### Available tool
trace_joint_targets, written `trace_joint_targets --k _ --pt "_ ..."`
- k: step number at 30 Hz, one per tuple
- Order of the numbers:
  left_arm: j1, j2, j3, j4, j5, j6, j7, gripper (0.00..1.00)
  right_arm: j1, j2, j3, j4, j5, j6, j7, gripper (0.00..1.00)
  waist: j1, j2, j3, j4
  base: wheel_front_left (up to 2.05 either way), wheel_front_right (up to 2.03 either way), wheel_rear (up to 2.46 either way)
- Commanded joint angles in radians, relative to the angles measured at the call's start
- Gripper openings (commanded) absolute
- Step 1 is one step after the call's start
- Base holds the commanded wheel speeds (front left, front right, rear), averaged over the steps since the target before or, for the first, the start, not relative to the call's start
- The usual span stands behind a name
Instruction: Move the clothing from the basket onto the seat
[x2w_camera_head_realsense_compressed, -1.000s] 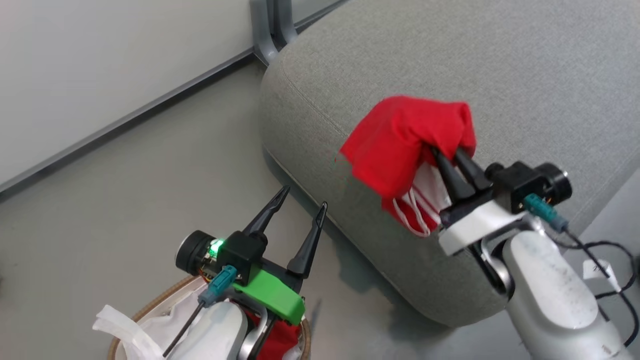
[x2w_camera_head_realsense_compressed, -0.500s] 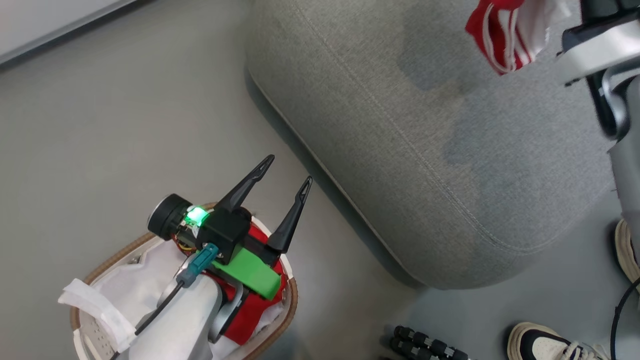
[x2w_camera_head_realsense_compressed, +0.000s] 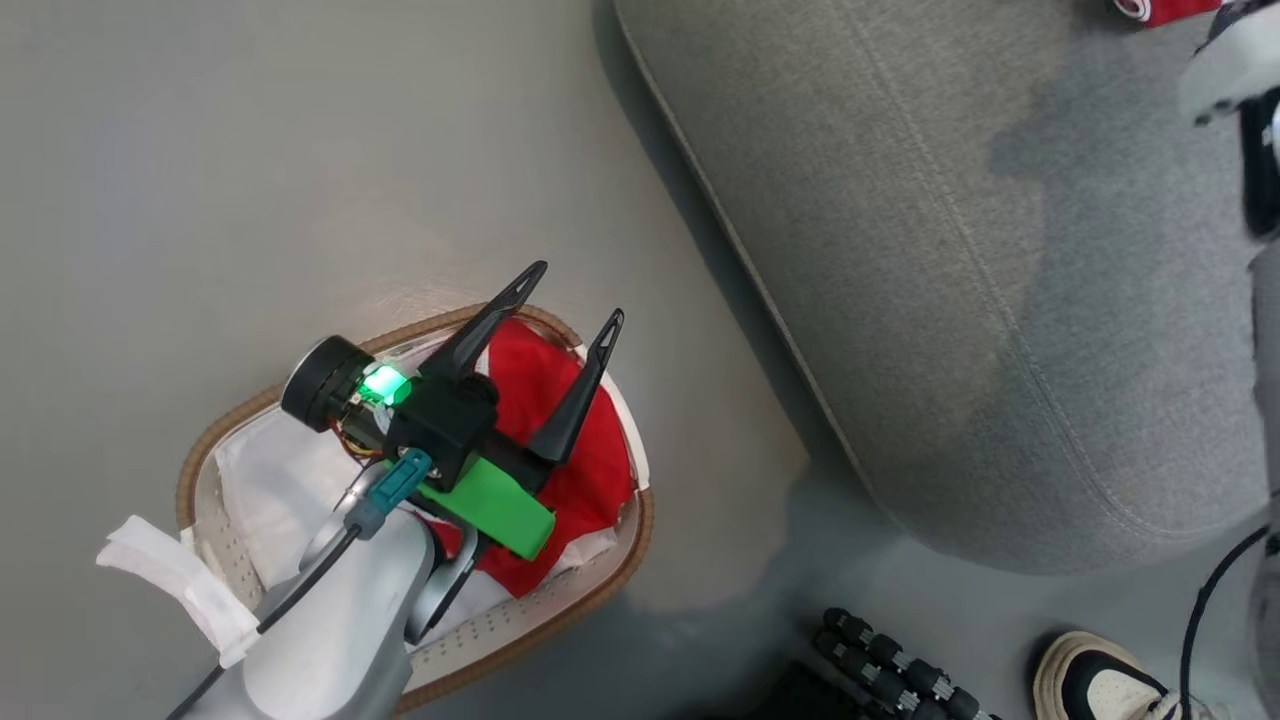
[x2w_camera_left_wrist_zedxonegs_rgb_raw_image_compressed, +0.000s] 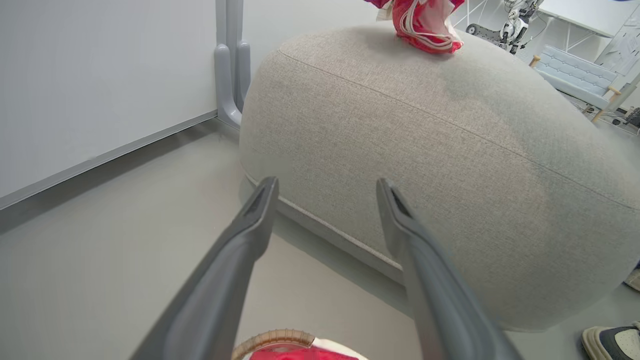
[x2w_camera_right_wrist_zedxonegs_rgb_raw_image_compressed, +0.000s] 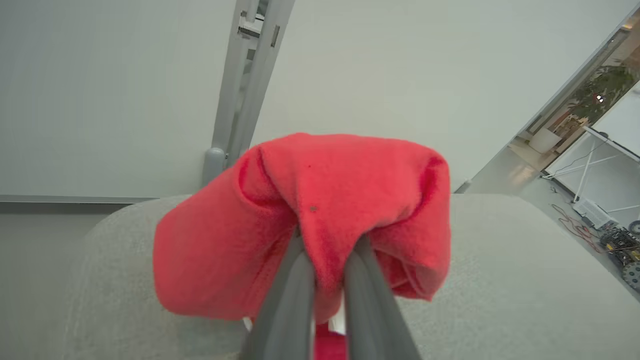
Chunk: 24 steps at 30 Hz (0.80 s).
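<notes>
Clothing (x2w_camera_right_wrist_zedxonegs_rgb_raw_image_compressed: 310, 200) bright red, white-striped trim; seat (x2w_camera_head_realsense_compressed: 950, 250) light grey; basket (x2w_camera_head_realsense_compressed: 500, 632) white, brown rim.

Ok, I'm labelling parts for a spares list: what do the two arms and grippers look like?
Left gripper: two long black tapering jaws on a black body with a lit green light, a bright green bracket, a teal plug with a black cable, and a pale grey forearm. Right gripper: the same dark jaws; its wrist piece is white.

The left gripper (x2w_camera_head_realsense_compressed: 579, 290) has two long black pointed fingers (x2w_camera_head_realsense_compressed: 582, 385) on a black block (x2w_camera_head_realsense_compressed: 440, 430); a bright green bracket (x2w_camera_head_realsense_compressed: 490, 505) sits at its 5 o'clock, a teal plug (x2w_camera_head_realsense_compressed: 390, 490) at 7 o'clock.
</notes>
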Motion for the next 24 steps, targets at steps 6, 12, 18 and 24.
trace_joint_targets --k 6,12,18,24 --pt "0.024 -0.019 0.02 0.025 -0.01 -0.003 0.001 1.0 0.212 0.051 -0.041 0.007 0.007 -0.001 -0.005 0.0 -0.0002 0.0 -0.02 0.053 0.0 0.0 0.0" --pt "0.054 -0.047 0.042 0.05 -0.007 -0.003 0.001 1.0 0.382 0.08 -0.115 -0.028 0.018 -0.001 -0.005 1.0 -0.0002 0.0 -0.106 0.066 0.0 0.0 0.0" --pt "0.108 -0.084 0.091 0.081 -0.004 -0.003 0.001 1.0 0.538 0.094 -0.179 -0.074 0.016 -0.001 -0.005 1.0 -0.0002 0.0 -0.209 0.094 0.0 0.0 0.0" --pt "0.205 -0.124 0.222 0.105 0.011 -0.003 0.001 1.0 0.671 0.124 -0.165 -0.16 0.073 -0.001 -0.005 1.0 -0.0002 0.0 -0.325 0.139 0.0 0.0 0.0"
